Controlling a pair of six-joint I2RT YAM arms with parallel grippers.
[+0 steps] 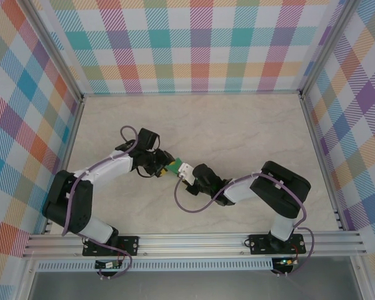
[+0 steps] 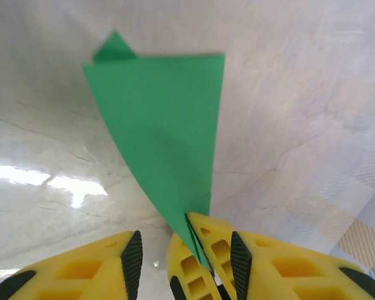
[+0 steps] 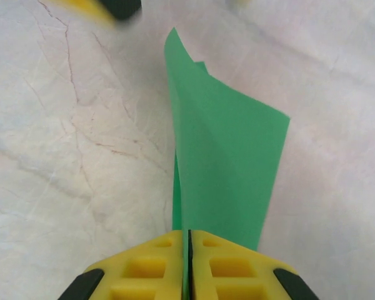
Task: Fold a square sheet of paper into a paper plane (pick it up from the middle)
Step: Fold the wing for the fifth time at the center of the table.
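**Right arm grips the green plane**

The right gripper (image 3: 189,240) is clamped tight on the paper plane (image 2: 169,119), over the table (image 1: 237,125) near its middle. The left gripper (image 1: 164,166) has its jaws parted, with the plane's narrow end right beside one finger.

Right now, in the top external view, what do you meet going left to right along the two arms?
In order: left arm's elbow, left claw, green paper plane, right claw, right arm's elbow.

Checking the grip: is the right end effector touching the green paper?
Touching. The right wrist view shows the right end effector shut, the green paper clamped between its fingers.
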